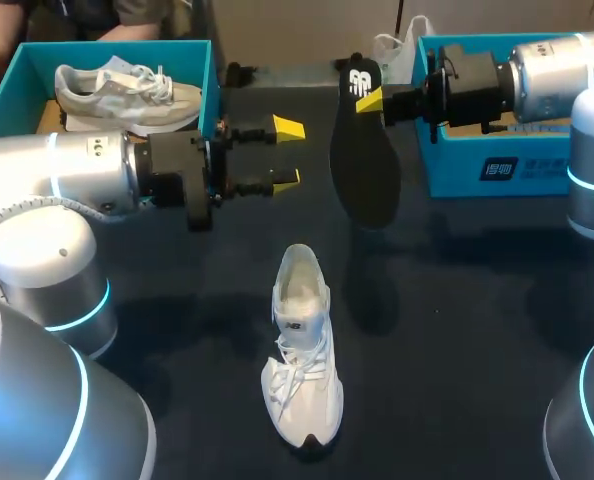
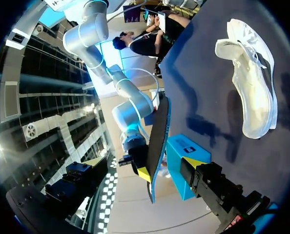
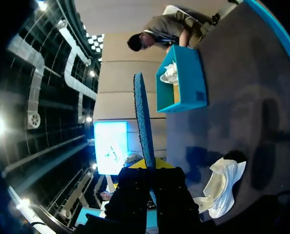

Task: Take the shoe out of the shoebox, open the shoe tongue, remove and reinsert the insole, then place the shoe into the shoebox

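Between the right gripper's (image 1: pixel 369 100) 2 yellow-tipped fingers sits the heel end of the black insole (image 1: pixel 363 160), pinched from both sides. The insole hangs out from that grip over the dark table (image 1: pixel 477 330), with its long toe end pointing toward the near side. In the right wrist view it runs straight ahead of the fingers, seen edge-on with a blue rim (image 3: pixel 144 122).

Just beside the insole, the left gripper (image 1: pixel 287 154) reaches in from the left. Its 2 fingers are spread wide, nothing is between them, and their tips stop short of the insole's edge.

Nearer the robot, well apart from both grippers, the white shoe (image 1: pixel 302 350) stands on its sole near the middle of the table. Its toe points toward the near edge, its mouth gapes open and its laces are slack.

At the far left corner is the left shoebox (image 1: pixel 213 80), teal, with a second pale shoe (image 1: pixel 127 90) lying inside it. At the far right, the right shoebox (image 1: pixel 477 170) is partly hidden behind the right arm.
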Action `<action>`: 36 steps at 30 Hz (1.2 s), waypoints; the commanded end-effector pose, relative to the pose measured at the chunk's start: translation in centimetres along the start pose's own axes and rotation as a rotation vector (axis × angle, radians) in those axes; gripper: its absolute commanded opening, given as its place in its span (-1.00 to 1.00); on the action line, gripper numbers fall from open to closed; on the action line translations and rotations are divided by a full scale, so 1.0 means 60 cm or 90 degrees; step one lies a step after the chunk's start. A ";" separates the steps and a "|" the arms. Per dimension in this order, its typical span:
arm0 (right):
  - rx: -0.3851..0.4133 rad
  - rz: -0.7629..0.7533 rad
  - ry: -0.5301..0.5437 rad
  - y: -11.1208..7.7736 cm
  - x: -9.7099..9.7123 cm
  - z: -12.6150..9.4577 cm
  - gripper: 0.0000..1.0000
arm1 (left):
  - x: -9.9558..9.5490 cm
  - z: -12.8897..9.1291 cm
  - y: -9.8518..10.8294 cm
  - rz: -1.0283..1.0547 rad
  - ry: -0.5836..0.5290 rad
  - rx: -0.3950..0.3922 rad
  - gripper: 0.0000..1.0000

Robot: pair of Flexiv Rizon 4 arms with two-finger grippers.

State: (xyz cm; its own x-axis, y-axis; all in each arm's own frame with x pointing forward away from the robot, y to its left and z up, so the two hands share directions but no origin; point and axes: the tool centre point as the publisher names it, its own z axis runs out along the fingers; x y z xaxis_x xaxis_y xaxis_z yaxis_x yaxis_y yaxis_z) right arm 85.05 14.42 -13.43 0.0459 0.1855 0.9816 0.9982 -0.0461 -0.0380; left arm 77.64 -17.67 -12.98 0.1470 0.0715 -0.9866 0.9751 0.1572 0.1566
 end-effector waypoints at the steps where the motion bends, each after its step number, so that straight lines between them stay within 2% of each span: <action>1: 0.000 0.022 -0.002 0.013 -0.006 0.006 -1.00 | 0.016 0.024 0.017 0.003 0.002 -0.011 1.00; 9: 0.000 0.022 -0.002 0.013 -0.006 0.006 -1.00 | 0.040 0.053 0.058 -0.040 0.000 -0.021 1.00; 19: 0.000 0.022 -0.002 0.013 -0.006 0.006 -1.00 | 0.035 0.089 0.056 -0.037 0.005 -0.013 1.00; 20: 0.000 0.022 -0.002 0.013 -0.006 0.006 -1.00 | 0.035 0.095 0.058 -0.040 0.004 -0.011 0.76; 24: 0.000 0.022 -0.002 0.013 -0.006 0.006 -1.00 | 0.037 0.107 0.056 -0.042 0.004 0.000 0.54; 26: 0.000 0.022 -0.002 0.013 -0.006 0.006 -1.00 | 0.039 0.112 0.054 -0.042 0.004 0.002 0.23; 27: 0.000 0.022 -0.002 0.013 -0.006 0.006 -1.00 | 0.040 0.115 0.053 -0.042 0.005 0.003 0.18; 28: 0.000 0.022 -0.002 0.013 -0.006 0.006 -1.00 | 0.040 0.118 0.053 -0.043 0.005 0.006 0.25; 31: 0.000 0.022 -0.002 0.013 -0.006 0.006 -1.00 | 0.037 0.127 0.051 -0.043 0.003 0.011 0.26; 36: 0.000 0.022 -0.002 0.013 -0.006 0.006 -1.00 | 0.028 0.134 0.050 -0.040 -0.004 0.014 -0.04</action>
State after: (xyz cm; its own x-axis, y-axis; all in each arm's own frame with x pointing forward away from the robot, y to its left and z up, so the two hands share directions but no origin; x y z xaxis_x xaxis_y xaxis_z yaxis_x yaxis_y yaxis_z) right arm 85.85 14.58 -13.99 0.0781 0.1815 0.9803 0.9962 -0.0515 -0.0699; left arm 82.01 -24.40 -14.61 0.0854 0.0578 -0.9947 0.9865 0.1351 0.0926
